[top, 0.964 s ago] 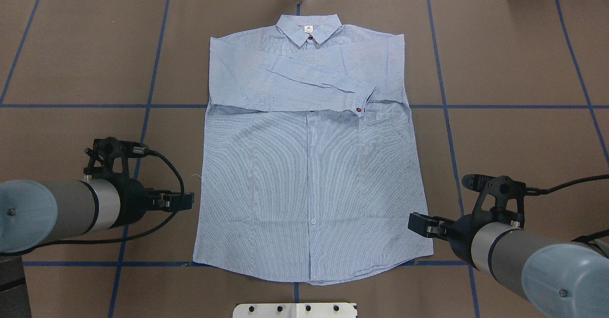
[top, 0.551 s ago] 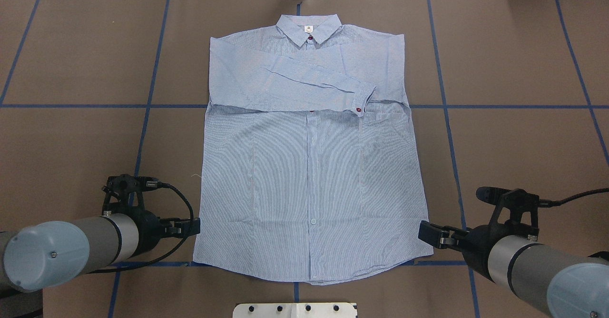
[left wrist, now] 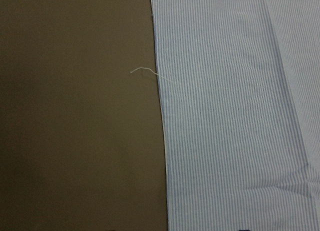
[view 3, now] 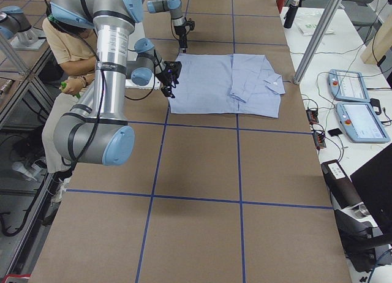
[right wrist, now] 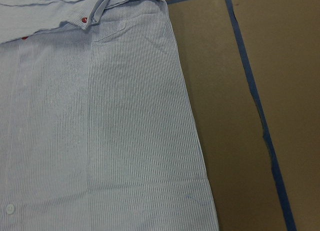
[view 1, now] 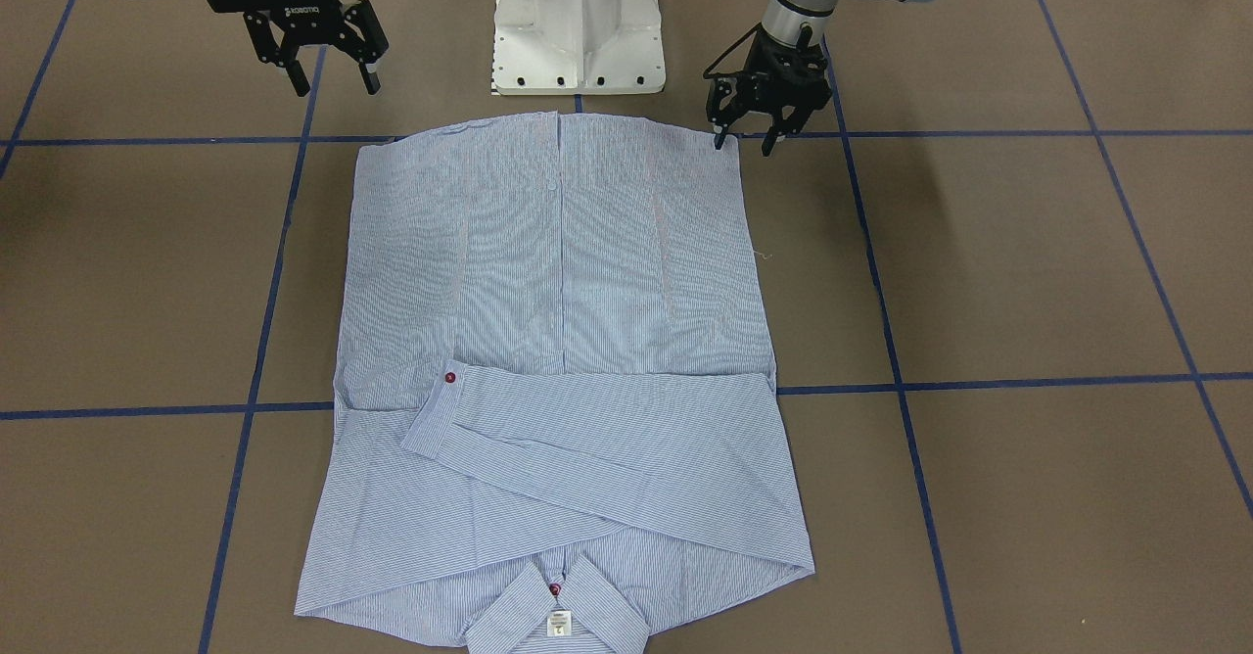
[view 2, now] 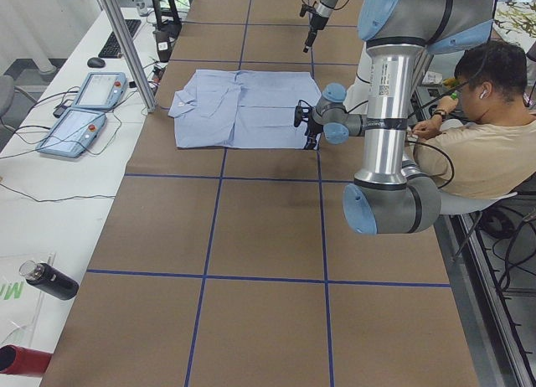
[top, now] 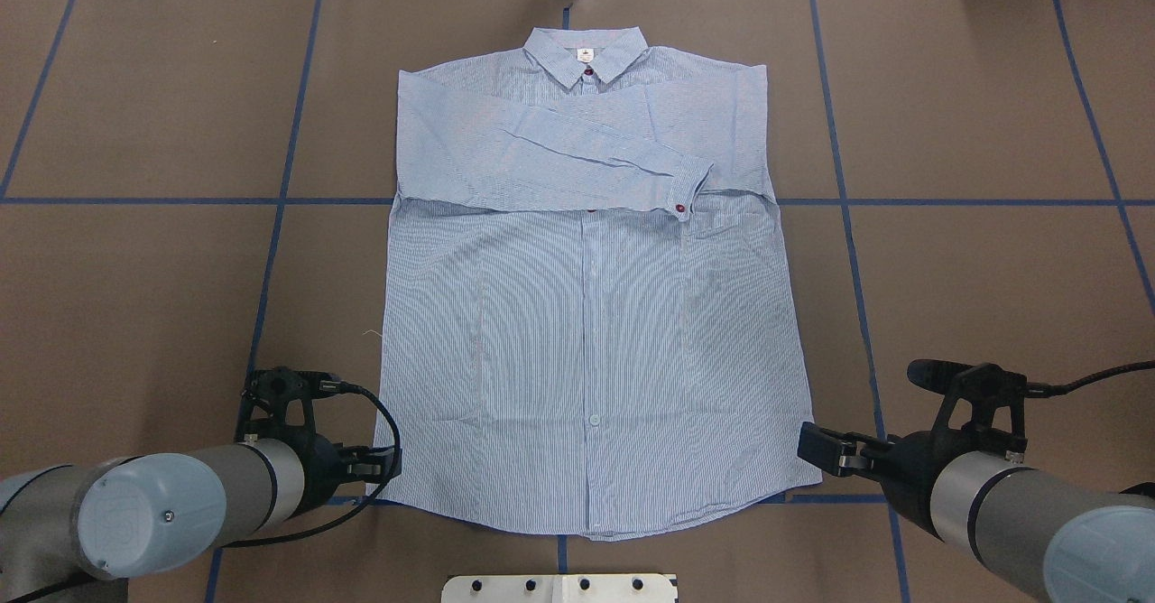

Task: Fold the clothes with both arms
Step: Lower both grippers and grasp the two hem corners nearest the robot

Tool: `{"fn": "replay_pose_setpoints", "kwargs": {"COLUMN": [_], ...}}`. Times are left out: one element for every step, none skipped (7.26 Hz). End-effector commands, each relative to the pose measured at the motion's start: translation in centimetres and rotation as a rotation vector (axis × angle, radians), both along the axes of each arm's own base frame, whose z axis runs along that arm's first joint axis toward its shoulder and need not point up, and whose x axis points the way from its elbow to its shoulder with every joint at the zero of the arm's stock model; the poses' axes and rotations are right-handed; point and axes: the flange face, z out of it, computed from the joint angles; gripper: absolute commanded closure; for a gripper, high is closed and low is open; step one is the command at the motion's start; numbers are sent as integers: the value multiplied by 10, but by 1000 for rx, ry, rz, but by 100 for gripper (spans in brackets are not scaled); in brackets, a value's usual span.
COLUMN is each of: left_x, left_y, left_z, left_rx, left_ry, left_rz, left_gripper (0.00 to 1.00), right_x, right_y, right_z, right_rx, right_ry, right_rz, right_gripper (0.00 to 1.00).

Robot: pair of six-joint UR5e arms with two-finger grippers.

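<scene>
Brown counter (top: 993,269) holds the shirt (top: 586,332) flat, sleeves folded in. The left end effector (view 1: 744,143) and right end effector (view 1: 335,81) are spread wide by its bottom corners. Next, each likely needs to pinch a corner.

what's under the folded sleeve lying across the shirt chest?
The sleeve lies over the chest of the shirt. The pocket shows just below the cuff; the placket buttons beneath are mostly hidden.
</scene>
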Motion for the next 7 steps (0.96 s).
{"fn": "replay_pose_setpoints", "kwargs": {"left_x": [10,12,14,15,18,23,26], "left_y": [14,15,18,20,23,26,27], "left_z": [2,-1,-1,0,1,-4,-2], "left_rx": [-10,-9,-9,-10,-14,-13,-14], "left_ry": [-31,-28,-28,-31,-57,-54,-59], "left_rz": [27,29,37,40,47,55,58], "left_gripper": [28,29,30,32,32,33,33], "right_x": [-1,-2,-2,-3,-3,-3,-3], "right_y": [1,2,3,4,5,5,6], "right_z": [1,1,1,1,2,2,2], "right_rx": [1,2,5,6,6,5,6], "right_ry": [2,4,4,4,5,5,5], "right_rz": [-3,-5,-5,-5,-8,-7,-7], "right_gripper": [0,0,0,0,0,0,0]}}
